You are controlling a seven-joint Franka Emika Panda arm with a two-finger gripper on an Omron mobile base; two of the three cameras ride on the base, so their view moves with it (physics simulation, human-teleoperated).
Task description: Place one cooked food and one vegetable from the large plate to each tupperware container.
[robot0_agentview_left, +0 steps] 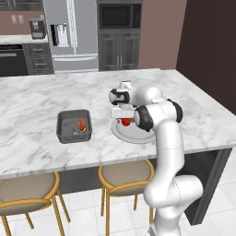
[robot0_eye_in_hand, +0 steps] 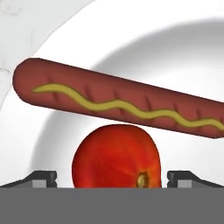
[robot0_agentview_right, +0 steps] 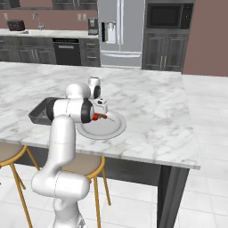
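Tomato low-center in hand view, gripper spread astride it; I'd drop lower, clear of hot dog, before pinching.

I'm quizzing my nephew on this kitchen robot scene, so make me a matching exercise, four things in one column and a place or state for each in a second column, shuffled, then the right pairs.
Column one:
1. tomato
2. hot dog
3. tupperware container
4. gripper

Column two:
A. open, low over the large plate
B. grey tub on the counter, apart from the plate, with food already in it
C. round and red, between the two fingertips
D. long and brown with a yellow squiggle, lying on the plate beyond the tomato

Pairs: 1-C, 2-D, 3-B, 4-A
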